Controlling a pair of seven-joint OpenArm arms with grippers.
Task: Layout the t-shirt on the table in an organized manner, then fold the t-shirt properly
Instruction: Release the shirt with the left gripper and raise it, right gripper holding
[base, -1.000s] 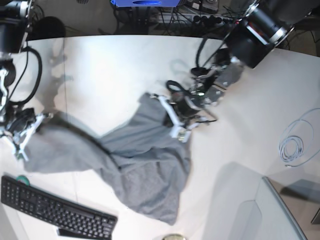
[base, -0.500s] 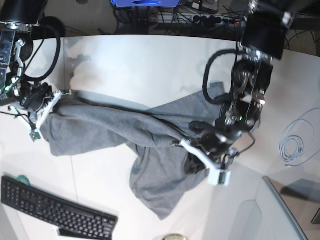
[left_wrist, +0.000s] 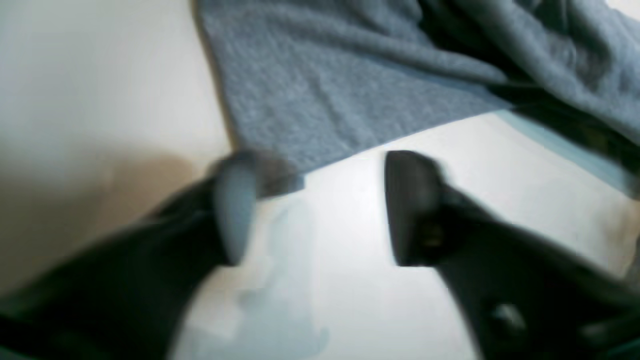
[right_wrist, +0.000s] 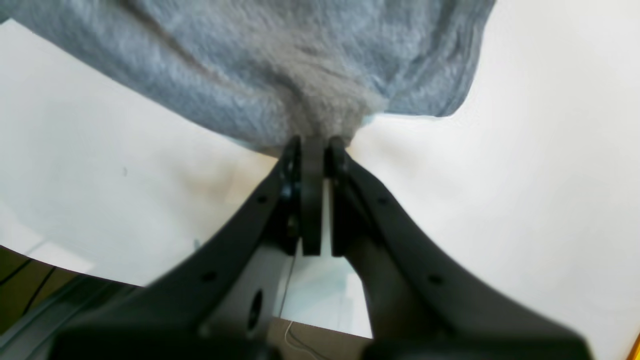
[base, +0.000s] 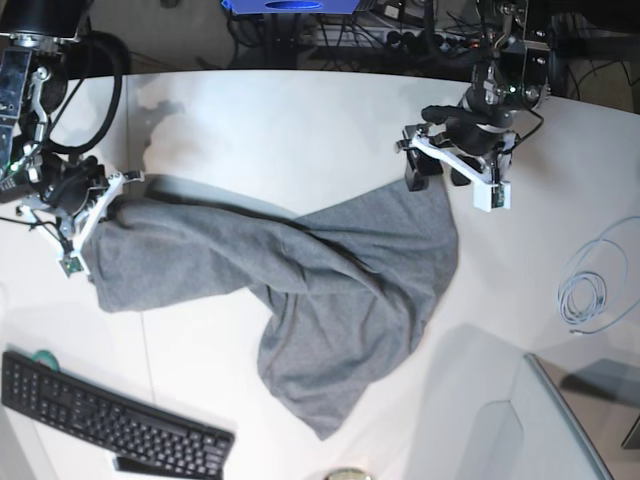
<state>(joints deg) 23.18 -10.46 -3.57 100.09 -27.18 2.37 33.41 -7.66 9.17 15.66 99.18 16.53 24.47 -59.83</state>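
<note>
The t-shirt (base: 300, 290) lies across the middle of the table (base: 270, 130), twisted into a long band with a loose flap hanging toward the near edge, so the laying-out stage is not finished. The right gripper (right_wrist: 314, 145), at the scene's left, is clamped on a bunched corner of the cloth. The left gripper (base: 455, 175), at the far right, has its jaws spread with nothing between them; its wrist view is blurred, but the shirt edge seems to sit just beyond the fingertips (left_wrist: 235, 200). To do this step well, the free gripper should probably take a fresh hold on a clear hem or shoulder corner rather than a fold, then draw away from the clamped corner so the twist opens flat.
</note>
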